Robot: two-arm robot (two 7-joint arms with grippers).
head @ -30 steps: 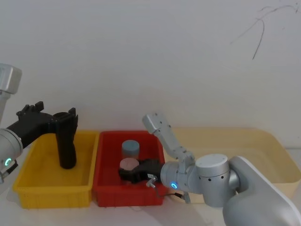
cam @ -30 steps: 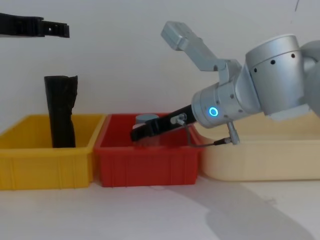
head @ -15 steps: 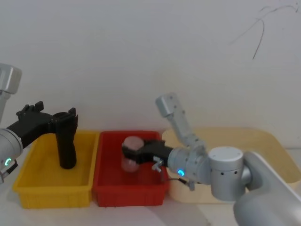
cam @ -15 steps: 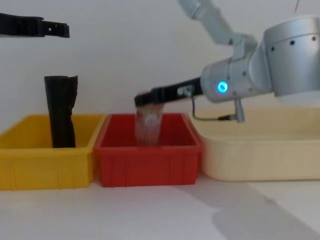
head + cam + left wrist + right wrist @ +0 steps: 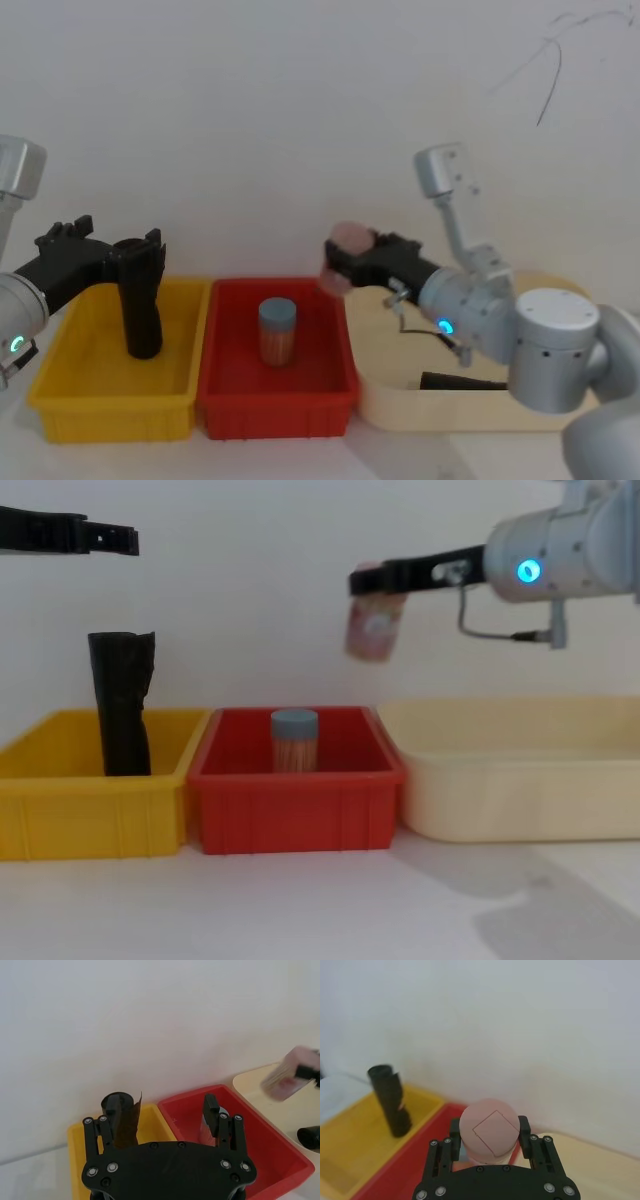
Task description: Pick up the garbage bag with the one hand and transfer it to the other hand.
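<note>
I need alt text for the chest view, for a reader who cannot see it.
The right gripper holds a pink-capped jar in the air above a red bin, where a blue-capped jar stands. A black roll stands upright in the yellow bin; a cream tray lies right.

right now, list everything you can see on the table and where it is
yellow bin: 1, yellow, leftmost
black roll: 1, black, upright in the yellow bin
red bin: 1, red, middle
blue-lid jar: 1, tan with grey-blue lid, upright in the red bin
cream tray: 1, cream, rightmost
dark object: 1, black, lying in the cream tray, too hidden to identify
pink-lid jar: 1, pink, held in the air at the red bin's right end
left pincer: open, hanging above the yellow bin
right pincer: shut on the pink-lid jar
</note>
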